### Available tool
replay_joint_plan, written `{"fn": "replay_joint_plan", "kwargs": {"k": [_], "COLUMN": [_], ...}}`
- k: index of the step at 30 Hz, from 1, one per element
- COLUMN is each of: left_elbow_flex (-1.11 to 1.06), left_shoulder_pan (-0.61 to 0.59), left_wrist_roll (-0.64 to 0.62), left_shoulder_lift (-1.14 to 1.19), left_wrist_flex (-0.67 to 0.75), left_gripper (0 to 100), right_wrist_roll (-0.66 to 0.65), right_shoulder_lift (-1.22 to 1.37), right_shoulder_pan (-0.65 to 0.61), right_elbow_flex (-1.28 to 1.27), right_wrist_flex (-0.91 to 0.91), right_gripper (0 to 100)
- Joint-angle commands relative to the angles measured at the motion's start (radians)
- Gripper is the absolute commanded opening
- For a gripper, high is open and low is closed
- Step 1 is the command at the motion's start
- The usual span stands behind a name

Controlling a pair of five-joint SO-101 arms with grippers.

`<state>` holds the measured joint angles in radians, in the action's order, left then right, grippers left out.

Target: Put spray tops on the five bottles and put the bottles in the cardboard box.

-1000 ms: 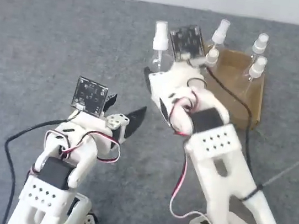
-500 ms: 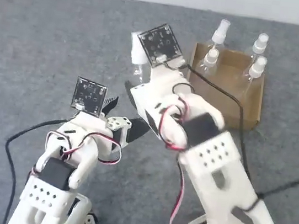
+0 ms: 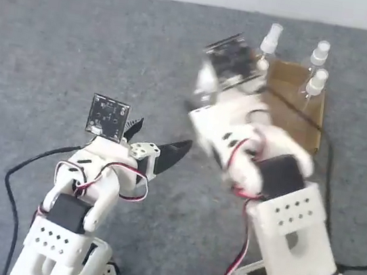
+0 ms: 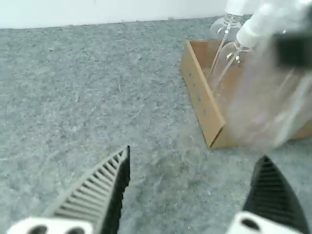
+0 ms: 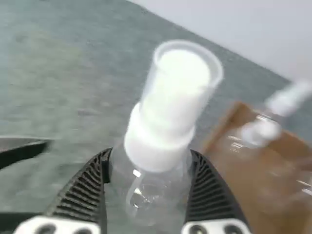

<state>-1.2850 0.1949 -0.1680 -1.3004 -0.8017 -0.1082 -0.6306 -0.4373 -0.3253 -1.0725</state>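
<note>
My right gripper [image 5: 148, 195] is shut on a clear bottle [image 5: 156, 161] with a white spray top [image 5: 175, 92], holding it upright. In the high view this bottle [image 3: 204, 84] hangs just off the near-left side of the cardboard box [image 3: 312, 121]. Several capped bottles [image 3: 316, 79] stand inside the box. My left gripper [image 3: 156, 140] stands open and holds nothing, low over the carpet, left of the right arm. In its own view the left gripper [image 4: 190, 190] faces the box [image 4: 201, 105] and the held bottle [image 4: 263, 107].
Grey carpet [image 3: 66, 46] covers the whole floor, with free room to the left of the box. A pale wall runs along the far edge. Cables trail from both arms near their bases.
The right arm swung left with the bottle, then back right toward the box. The left arm has stayed almost still.
</note>
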Motion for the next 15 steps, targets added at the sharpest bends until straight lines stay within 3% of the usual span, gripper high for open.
{"fn": "replay_joint_plan", "kwargs": {"k": [1, 6, 13, 15], "left_elbow_flex": [-0.007, -0.01, -0.01, -0.018], "left_shoulder_pan": [0.005, -0.005, -0.005, -0.005], "left_wrist_roll": [-0.006, -0.006, -0.005, -0.005], "left_shoulder_lift": [-0.017, -0.017, -0.017, -0.018], "left_wrist_flex": [0.046, 0.064, 0.077, 0.078], "left_gripper": [37, 30, 0, 2], "right_wrist_roll": [-0.054, -0.023, -0.012, -0.011], "right_shoulder_lift": [-0.044, -0.041, -0.039, -0.038], "right_shoulder_pan": [0.199, 0.321, 0.387, 0.392], "right_elbow_flex": [0.066, -0.091, -0.399, -0.434], "right_wrist_flex": [0.008, 0.165, 0.558, 0.619], "right_gripper": [0.6, 0.6, 0.6, 0.6]}}
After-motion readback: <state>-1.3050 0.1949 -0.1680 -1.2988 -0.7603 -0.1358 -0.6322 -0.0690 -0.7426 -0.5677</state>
